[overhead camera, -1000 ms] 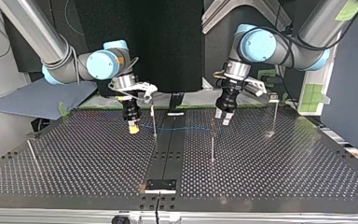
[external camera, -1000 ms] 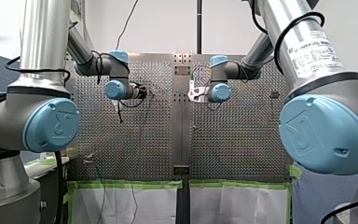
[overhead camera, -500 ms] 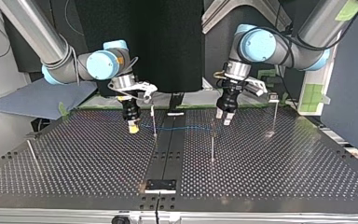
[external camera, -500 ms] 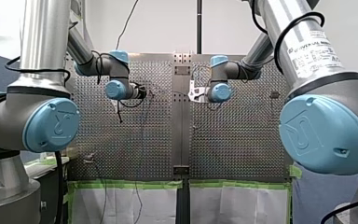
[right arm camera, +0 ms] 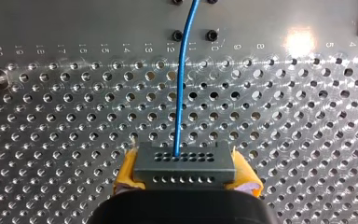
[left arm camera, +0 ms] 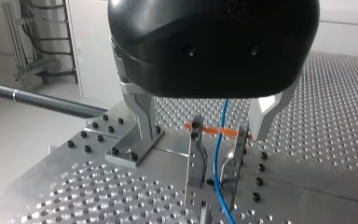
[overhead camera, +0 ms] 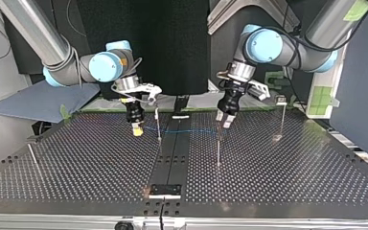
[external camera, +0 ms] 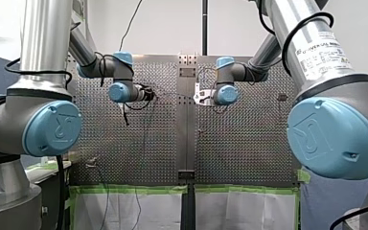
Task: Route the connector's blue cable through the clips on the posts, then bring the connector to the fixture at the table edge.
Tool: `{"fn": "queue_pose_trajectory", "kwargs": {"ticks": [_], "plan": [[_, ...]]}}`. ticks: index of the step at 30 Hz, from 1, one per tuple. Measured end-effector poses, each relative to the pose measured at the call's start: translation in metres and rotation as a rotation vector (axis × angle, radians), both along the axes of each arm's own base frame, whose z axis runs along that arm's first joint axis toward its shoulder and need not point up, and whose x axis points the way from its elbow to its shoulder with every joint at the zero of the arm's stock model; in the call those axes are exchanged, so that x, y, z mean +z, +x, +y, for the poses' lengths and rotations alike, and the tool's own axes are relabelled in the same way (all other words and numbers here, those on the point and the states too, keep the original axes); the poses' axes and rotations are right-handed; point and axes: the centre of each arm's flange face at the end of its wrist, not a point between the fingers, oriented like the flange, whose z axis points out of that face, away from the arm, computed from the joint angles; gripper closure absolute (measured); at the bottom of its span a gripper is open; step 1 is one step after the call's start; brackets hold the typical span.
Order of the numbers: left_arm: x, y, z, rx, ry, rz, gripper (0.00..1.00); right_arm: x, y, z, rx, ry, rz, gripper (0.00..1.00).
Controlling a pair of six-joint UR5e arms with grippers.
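The connector (right arm camera: 186, 161) is clamped in my right gripper (right arm camera: 185, 175); its blue cable (right arm camera: 182, 84) runs straight ahead, apparently between the parted fingers (left arm camera: 142, 116) of my left gripper (left arm camera: 203, 134).

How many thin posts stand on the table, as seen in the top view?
4 posts: one beside my right gripper, one under my left gripper, one at the view's right, one near its left edge. Others may be hidden.

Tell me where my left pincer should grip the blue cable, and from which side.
Probably the bare stretch of the blue cable beside the clip, from straight above, a jaw each side. The open left pincer straddles it there, and the right pincer clamps the connector, so the thin line should hold steady.
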Motion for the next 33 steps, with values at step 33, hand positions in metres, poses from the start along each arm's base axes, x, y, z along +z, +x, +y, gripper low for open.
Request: {"fn": "queue_pose_trajectory", "kwargs": {"ticks": [33], "plan": [[0.0005,-0.0044,-0.0090,-0.020,0.004,-0.007,0.01,-0.0015,-0.0029,-0.0008,-0.004,0.011,0.010,1.00]]}}
